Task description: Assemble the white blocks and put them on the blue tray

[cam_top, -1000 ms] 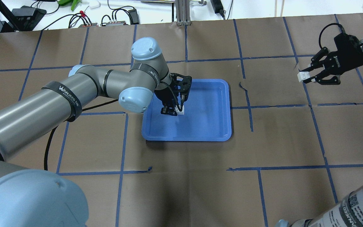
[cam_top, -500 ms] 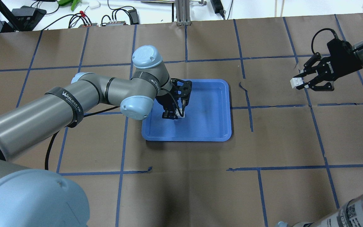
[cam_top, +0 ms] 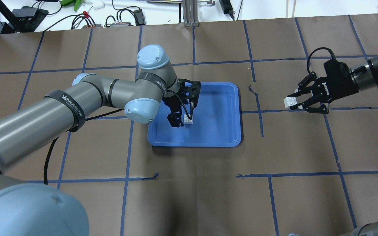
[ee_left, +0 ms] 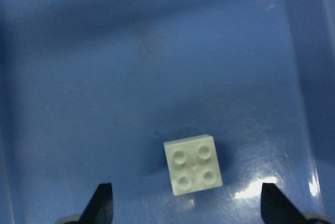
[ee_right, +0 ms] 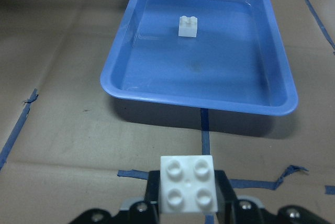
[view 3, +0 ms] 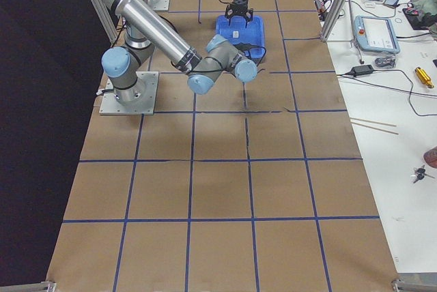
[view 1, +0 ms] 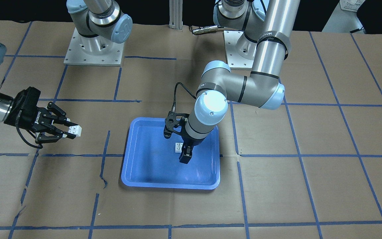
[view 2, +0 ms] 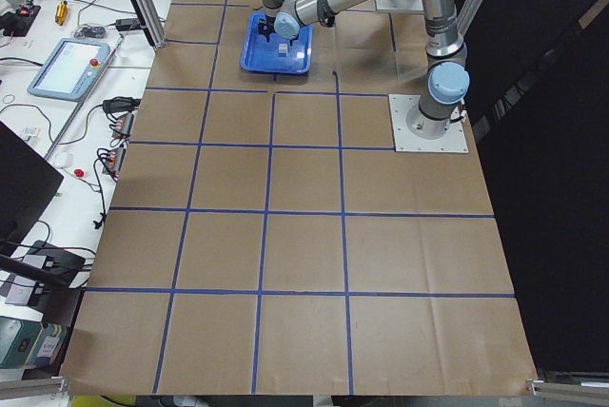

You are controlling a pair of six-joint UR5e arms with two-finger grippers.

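The blue tray lies mid-table; it also shows in the front view. One white block rests studs-up on the tray floor. My left gripper hangs over it, open. In the left wrist view the block lies between the two wide-apart fingertips and touches neither. My right gripper is to the right of the tray, off it, shut on the second white block, which shows studs-up in the right wrist view and in the front view.
The brown paper table cover has a grid of blue tape lines. Cables and electronics lie past the far edge. The left arm's elbow overhangs the tray's left rim.
My right gripper has carried its block left and nearer, toward the tray. My left gripper has risen a little and now stands open over its block.
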